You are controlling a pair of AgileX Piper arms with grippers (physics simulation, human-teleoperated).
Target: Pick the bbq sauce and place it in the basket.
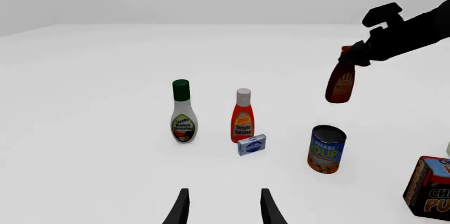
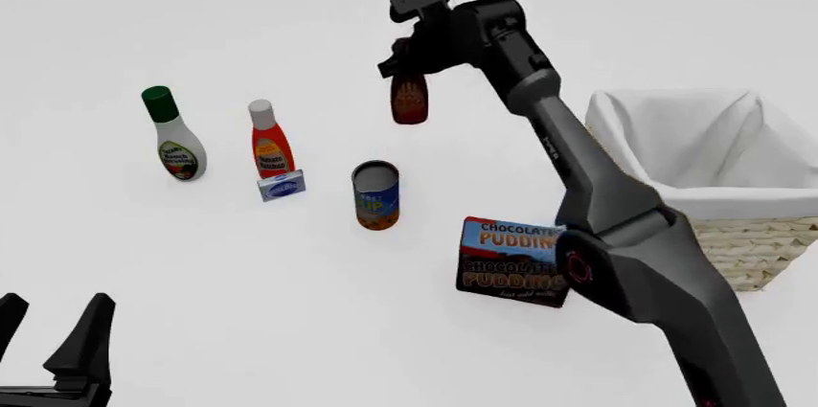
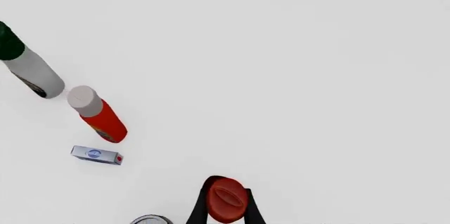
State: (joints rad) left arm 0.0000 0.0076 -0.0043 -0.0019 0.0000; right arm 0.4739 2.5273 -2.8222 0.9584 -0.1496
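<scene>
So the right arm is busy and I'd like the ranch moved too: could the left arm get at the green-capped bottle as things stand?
Probably yes. The left tool is open and holds nothing, and the green-capped bottle stands upright on the table's left side with bare table between them. The ketchup stands apart, beside it.

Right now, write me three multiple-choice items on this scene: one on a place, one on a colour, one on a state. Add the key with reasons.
1. Where is the bbq sauce?
A. Held in the air by the right gripper
B. Standing on the table
C. Inside the basket

2. What colour is the ranch bottle's cap?
A. White
B. Green
C. Red

3. How is the left gripper?
A. Shut on the soup can
B. Shut on the ketchup bottle
C. Open, holding nothing

Key: 1 A, the bottle hangs by its cap from the right gripper, clear of the table. 2 B, the white bottle's cap is green. 3 C, its fingers stand apart with nothing between them.
</scene>
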